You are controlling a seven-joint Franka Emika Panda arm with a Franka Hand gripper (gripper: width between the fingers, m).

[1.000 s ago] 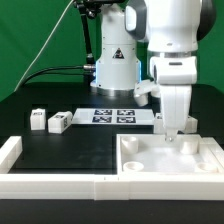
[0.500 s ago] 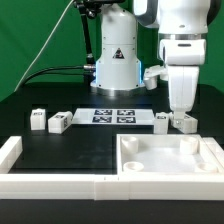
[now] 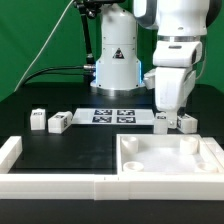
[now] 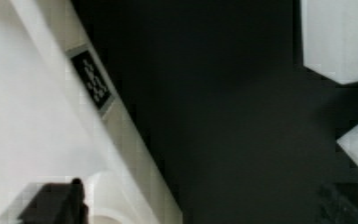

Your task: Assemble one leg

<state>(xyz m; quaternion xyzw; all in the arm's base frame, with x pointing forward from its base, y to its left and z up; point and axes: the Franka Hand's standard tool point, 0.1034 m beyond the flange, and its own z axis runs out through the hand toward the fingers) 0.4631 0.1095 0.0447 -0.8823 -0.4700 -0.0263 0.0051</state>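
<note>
Several small white legs with tags stand on the black table: two at the exterior view's left (image 3: pixel 38 119) (image 3: pixel 59 122) and two just behind the tray-like part (image 3: pixel 161 121) (image 3: pixel 186 122). My gripper (image 3: pixel 170 112) hangs just above and between these last two. It holds nothing. In the wrist view the gripper (image 4: pixel 197 205) is open, with bare black table between its dark fingertips (image 4: pixel 51 205). The tray-like part's white tagged wall lies beside one finger. Another white piece (image 4: pixel 345 40) shows at the far side.
The large white tray-like part (image 3: pixel 205 150) with recessed pockets lies at the front, on the exterior view's right. The marker board (image 3: pixel 115 115) lies behind the middle. A white L-shaped rail (image 3: pixel 12 150) runs along the front and left. The robot base (image 3: pixel 115 60) stands behind.
My gripper has risen from low over the tray-like part's far edge. It has then shifted slightly toward the exterior view's left. The legs have not moved.
</note>
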